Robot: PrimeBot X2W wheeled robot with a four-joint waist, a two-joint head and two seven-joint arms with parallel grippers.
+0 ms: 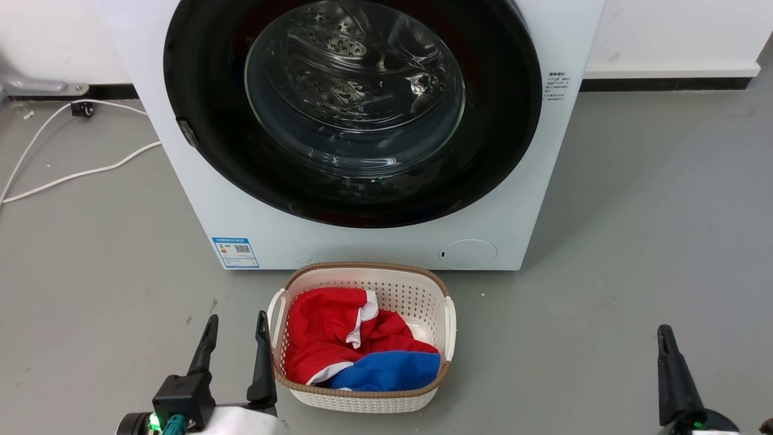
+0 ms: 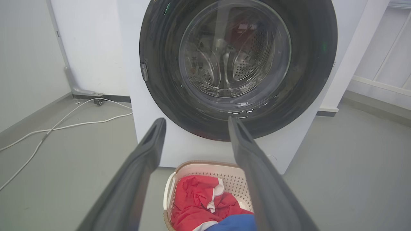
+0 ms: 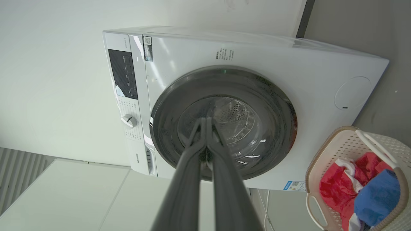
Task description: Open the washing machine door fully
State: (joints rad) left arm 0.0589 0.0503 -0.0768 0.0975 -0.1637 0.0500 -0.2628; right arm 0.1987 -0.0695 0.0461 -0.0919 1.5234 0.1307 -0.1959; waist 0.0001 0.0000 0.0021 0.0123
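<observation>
Your big white box-shaped front-loading washing machine (image 1: pixel 362 244) stands on the grey floor (image 1: pixel 634 241). Its large round glossy black door with the bulging glass window (image 1: pixel 353 109) sits closed, flush against the machine's front. Just before the machine you have a cream perforated plastic laundry basket with a brown rim (image 1: pixel 416 296), holding a red-and-white garment (image 1: pixel 326 332) and a blue cloth (image 1: pixel 389 370). Your left hand (image 1: pixel 235 326) hovers low, just beside the basket's left side, its two dark fingers spread and pinching nothing. Your right hand (image 3: pixel 205 123) is low on the right, well apart from the basket, fingers pressed together on nothing. A small blue label sticker (image 1: pixel 235 252) and a round white cap (image 1: pixel 468 254) sit low on the machine's front.
</observation>
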